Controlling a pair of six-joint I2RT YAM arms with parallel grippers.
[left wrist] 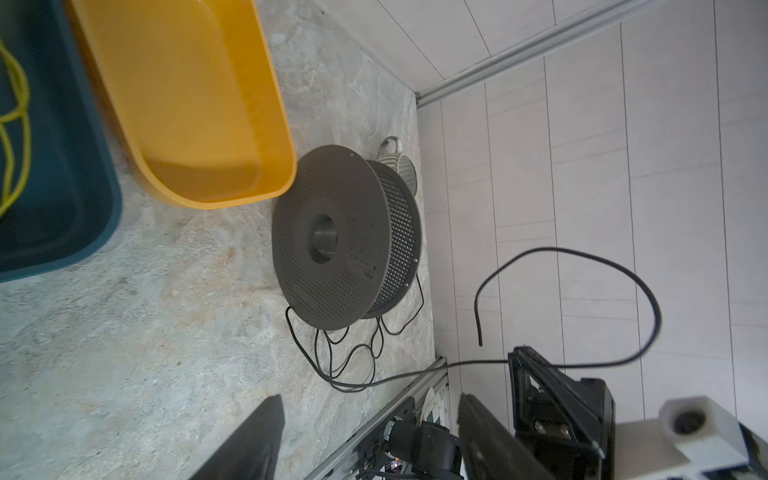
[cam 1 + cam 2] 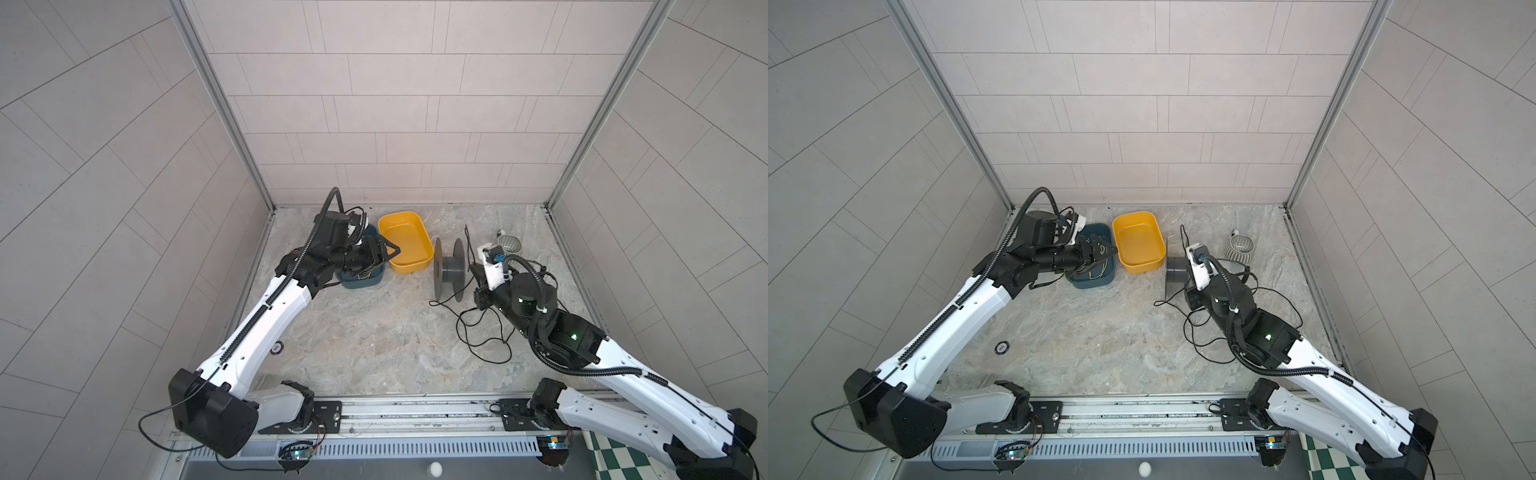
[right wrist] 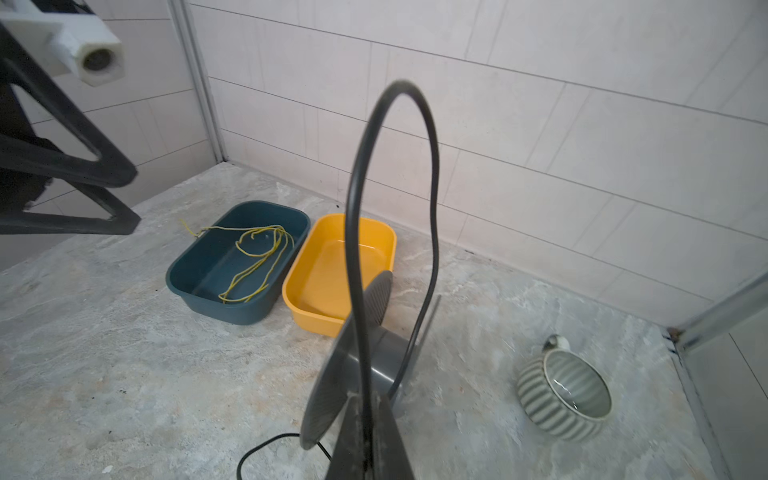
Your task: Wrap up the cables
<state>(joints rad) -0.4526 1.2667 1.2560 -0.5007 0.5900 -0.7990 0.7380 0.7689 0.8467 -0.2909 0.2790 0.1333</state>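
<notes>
Item, table (image 2: 374, 353): stone-patterned top, walled by pale tile on three sides; item, cable (image 2: 486, 332): one thin black wire, most of it lying in loose loops on the right of the table, near and right of the spool, seen in both top views (image 2: 1200, 332); from the loops one strand rises to the right gripper (image 2: 474, 272), whose fingers are clenched on the cable, and past the grip the free end arches up in a tall loop, plain in the right wrist view (image 3: 357, 208); in the left wrist view the loops (image 1: 332, 353) lie at the foot of the spool, and the loose tip curls back down just beside the right gripper (image 1: 519, 363); item, spool (image 2: 449, 270): grey, perforated flanges, standing on its rims at mid-table, hub bare, no cable wound on it; item, yellow tub (image 2: 411, 266): just left of the spool, holding nothing solid; item, teal tub (image 2: 361, 284): touching or just beside the yellow tub on its left, with a thin yellow-green cord (image 3: 266, 258) inside, one end trailing over the far left rim; item, left gripper (image 2: 374, 259): hanging over the teal tub, fingers (image 1: 249, 436) spread apart, nothing between them; item, striped cup (image 2: 509, 245): ribbed, grey-green, on the far right of the table beyond the right gripper, apart from the spool; item, small round disc (image 2: 1002, 347): near left of the table, kind not discernible.
</notes>
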